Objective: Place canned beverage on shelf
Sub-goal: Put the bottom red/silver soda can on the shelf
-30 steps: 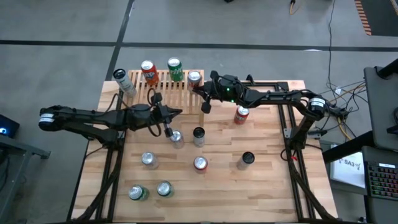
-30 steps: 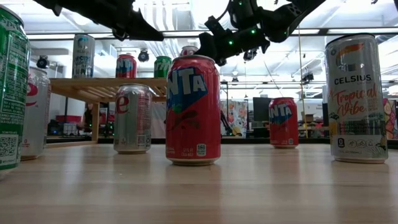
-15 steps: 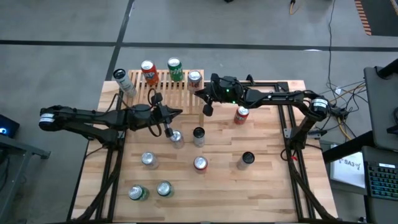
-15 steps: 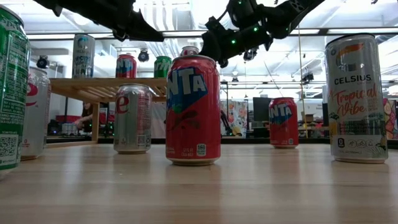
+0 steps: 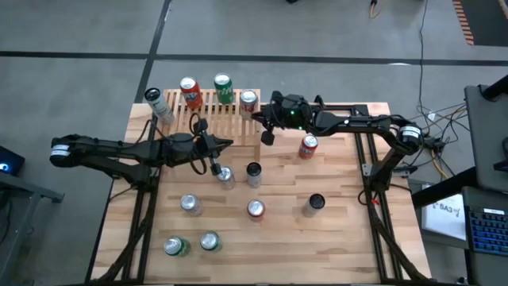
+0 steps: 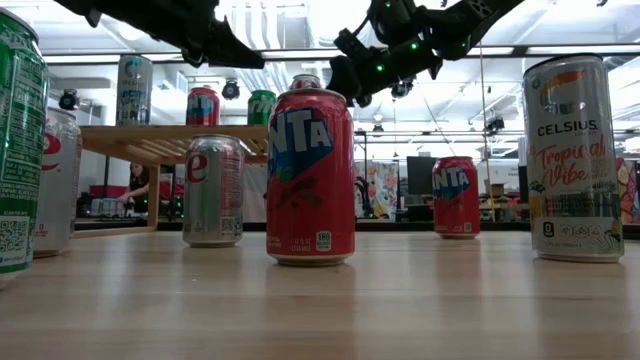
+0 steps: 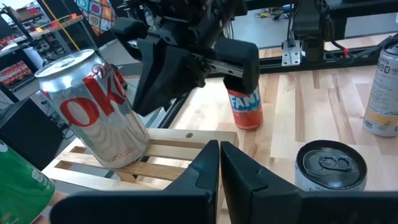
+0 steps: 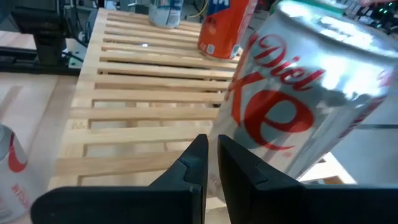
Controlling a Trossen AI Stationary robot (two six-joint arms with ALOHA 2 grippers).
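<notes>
Near edge of table (image 5: 341, 238): two green cans side by side (image 5: 176, 246) (image 5: 209, 241). Next row: silver can (image 5: 189, 204), red Fanta can (image 5: 255, 209), Celsius can (image 5: 315, 203). Mid-table: silver can (image 5: 225, 176) and dark-topped can (image 5: 253, 170); lone Fanta can (image 5: 308, 146) toward the right side.

Left gripper (image 5: 228, 144) hovers just beyond the mid-table silver can, fingers pinched together, nothing in them. Right gripper (image 5: 266, 136) sits at the shelf's right edge, towards the far end, jaws nearly closed, empty, close to the Diet Coke can (image 5: 248, 101) but not gripping it.

Shelf (image 5: 213, 117) at the far edge, left of centre. On its far side: Diet Coke can at the right end, green can (image 5: 224, 87), orange can (image 5: 190, 92). White can (image 5: 158, 103) is at its left end; can't tell if on the slats or just off.
</notes>
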